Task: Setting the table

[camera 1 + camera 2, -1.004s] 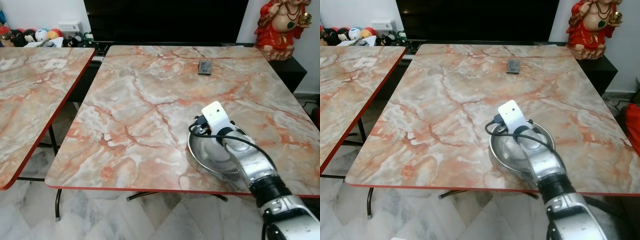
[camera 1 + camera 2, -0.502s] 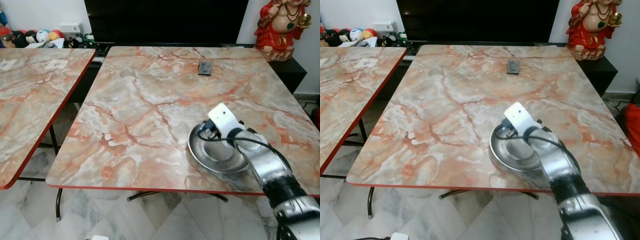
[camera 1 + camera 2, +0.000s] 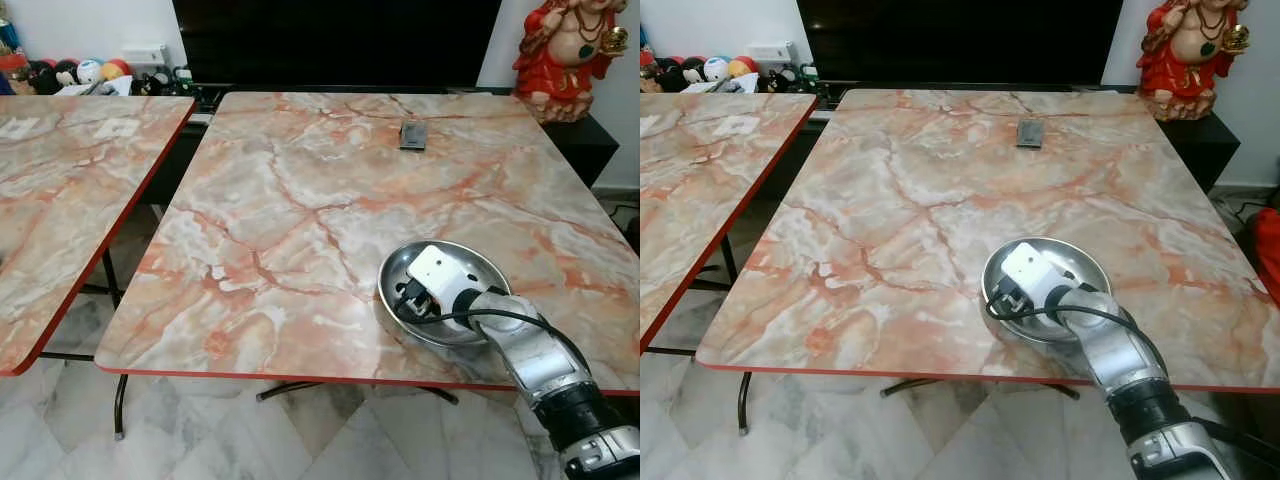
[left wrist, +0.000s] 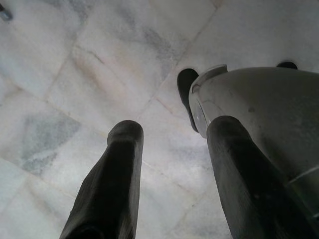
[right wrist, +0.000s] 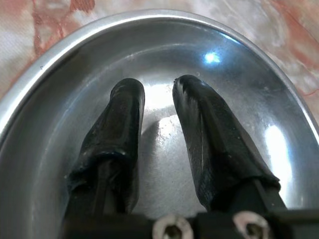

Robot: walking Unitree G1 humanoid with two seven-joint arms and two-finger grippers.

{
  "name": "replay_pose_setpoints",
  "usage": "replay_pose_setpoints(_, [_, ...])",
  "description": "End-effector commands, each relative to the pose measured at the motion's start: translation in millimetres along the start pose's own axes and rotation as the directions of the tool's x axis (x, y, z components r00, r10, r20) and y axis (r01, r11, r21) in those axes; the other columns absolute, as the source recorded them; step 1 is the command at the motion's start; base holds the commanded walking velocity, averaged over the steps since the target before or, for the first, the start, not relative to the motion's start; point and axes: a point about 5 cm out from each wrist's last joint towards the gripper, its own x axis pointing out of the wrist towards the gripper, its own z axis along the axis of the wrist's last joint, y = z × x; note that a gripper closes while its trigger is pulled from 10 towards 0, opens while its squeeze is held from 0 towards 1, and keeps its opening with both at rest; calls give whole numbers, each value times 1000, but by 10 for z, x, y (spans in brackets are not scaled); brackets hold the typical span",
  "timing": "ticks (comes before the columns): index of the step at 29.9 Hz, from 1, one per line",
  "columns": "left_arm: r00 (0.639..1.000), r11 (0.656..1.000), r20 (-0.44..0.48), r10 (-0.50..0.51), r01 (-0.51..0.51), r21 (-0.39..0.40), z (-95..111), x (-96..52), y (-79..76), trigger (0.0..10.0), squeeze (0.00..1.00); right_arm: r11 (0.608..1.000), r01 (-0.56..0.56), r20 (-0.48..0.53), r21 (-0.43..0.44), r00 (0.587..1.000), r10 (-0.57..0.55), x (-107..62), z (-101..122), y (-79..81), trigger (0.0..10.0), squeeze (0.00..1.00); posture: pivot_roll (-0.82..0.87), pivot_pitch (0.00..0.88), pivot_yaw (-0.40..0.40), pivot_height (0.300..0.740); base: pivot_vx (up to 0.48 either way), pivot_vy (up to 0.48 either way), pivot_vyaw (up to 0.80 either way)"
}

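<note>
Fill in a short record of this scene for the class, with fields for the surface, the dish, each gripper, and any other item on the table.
Surface: marble-patterned table with a red edge
Dish: steel plate near the table's near edge, on the robot's right
Right gripper: fingers slightly apart, over the plate's inside, holding nothing
Left gripper: open, idle above the tiled floor
Other item: small dark device at the far side

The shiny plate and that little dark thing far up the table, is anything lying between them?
No. In the left eye view, only bare marble tabletop lies between the steel plate and the small dark object.
</note>
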Motion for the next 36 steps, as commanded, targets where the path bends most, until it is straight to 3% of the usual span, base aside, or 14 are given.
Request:
replay_pose_setpoints(1, [1000, 1000, -15, 0, 0, -6, -60, -16, 0, 10000, 0, 1000, -7, 10, -23, 1000, 7, -11, 46, 11, 10000, 0, -71, 137, 23, 740, 0, 0, 0])
replay_pose_setpoints(4, [1000, 1000, -17, 0, 0, -6, -75, -20, -6, 10000, 0, 1000, -12, 8, -27, 1000, 12, -13, 47, 23, 10000, 0, -71, 137, 23, 740, 0, 0, 0])
replay_pose_setpoints(5, [1000, 1000, -21, -5, 5, -3, -95, -15, -85, 10000, 0, 996, -69, 10, -62, 998, 70, 1, 78, 149, 10000, 0, -67, 139, 25, 740, 0, 0, 0])
replay_pose_setpoints(8, [1000, 1000, -15, -15, 15, 0, -37, 16, -186, 10000, 0, 990, -111, 12, -89, 994, 112, -20, 104, 231, 10000, 0, -70, 140, 26, 740, 0, 0, 0])
replay_pose_setpoints(15, [999, 999, -2, -37, 37, 8, 58, 60, -385, 10000, 0, 986, -131, 2, -102, 991, 132, -52, 90, 278, 10000, 0, -72, 141, 26, 740, 0, 0, 0])
replay_pose_setpoints(21, [999, 999, -8, -47, 47, 14, 0, 46, -515, 10000, 0, 985, -139, 2, -102, 990, 140, -88, 109, 306, 10000, 0, -72, 141, 27, 740, 0, 0, 0])
replay_pose_setpoints(36, [999, 999, -9, -39, 40, 16, 21, 53, -466, 10000, 0, 983, -165, 4, -83, 986, 165, -184, 106, 385, 10000, 0, -78, 143, 26, 740, 0, 0, 0])
